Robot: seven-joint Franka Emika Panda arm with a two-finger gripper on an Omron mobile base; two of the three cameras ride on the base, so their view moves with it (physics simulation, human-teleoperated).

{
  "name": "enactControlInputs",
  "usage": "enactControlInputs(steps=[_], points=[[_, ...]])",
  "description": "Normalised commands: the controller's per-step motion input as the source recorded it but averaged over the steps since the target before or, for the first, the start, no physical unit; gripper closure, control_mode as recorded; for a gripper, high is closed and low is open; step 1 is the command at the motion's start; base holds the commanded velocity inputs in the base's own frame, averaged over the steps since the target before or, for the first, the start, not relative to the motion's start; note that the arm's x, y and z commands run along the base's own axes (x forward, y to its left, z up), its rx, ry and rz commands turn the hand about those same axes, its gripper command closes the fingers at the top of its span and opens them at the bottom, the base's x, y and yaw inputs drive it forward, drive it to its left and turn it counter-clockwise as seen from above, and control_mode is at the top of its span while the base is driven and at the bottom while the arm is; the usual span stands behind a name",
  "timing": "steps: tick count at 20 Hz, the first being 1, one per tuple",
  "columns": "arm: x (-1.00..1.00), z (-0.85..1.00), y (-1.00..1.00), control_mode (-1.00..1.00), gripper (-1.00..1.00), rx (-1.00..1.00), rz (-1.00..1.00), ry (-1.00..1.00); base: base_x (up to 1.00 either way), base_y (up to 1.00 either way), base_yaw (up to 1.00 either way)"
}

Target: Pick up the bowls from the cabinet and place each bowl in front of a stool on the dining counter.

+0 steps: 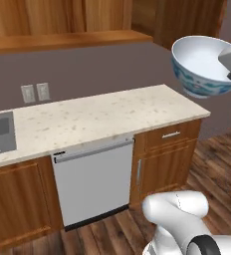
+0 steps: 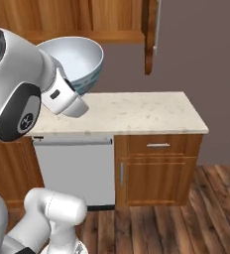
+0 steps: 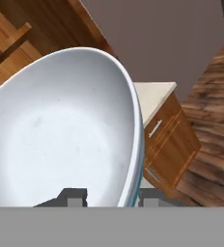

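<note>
Patterned bowl (image 1: 203, 64) held in the air, clear of the wall cabinet (image 1: 62, 22), ready to carry to the dining counter.

I've got the gripper (image 3: 113, 195) pinched on the bowl's near rim, one finger inside, one outside, jaws only part closed w/ the rim btwn them. Bowl hangs tilted above the right end of the sink counter (image 1: 102, 117). I'd keep it level-ish, move slow & steer wide of the cabinet edge. Looks deep, white inside, blue-green pattern outside.

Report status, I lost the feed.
Gripper shut on rim of deep white bowl with blue-green pattern. Bowl aloft, tilted, above beige speckled counter. Nothing in the way.
</note>
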Motion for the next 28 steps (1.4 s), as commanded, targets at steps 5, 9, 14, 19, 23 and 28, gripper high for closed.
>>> enactControlInputs(steps=[5, 9, 14, 19, 23, 28], points=[[0.0, 0.0, 0.0, 1.0, 1.0, 0.0, 0.0, 0.0, -0.6, -0.26, -0.39], [0.0, 0.0, 0.0, 1.0, 1.0, 0.0, 0.0, 0.0, -0.46, -0.17, -0.47], [0.0, 0.0, 0.0, 1.0, 1.0, 0.0, 0.0, 0.0, -0.29, -0.26, -0.61], [0.0, 0.0, 0.0, 1.0, 1.0, 0.0, 0.0, 0.0, -0.07, -0.15, -0.68], [0.0, 0.0, 0.0, 1.0, 1.0, 0.0, 0.0, 0.0, 0.0, -0.1, -0.67], [0.0, 0.0, 0.0, 1.0, 1.0, 0.0, 0.0, 0.0, 0.0, -0.01, -0.64]])
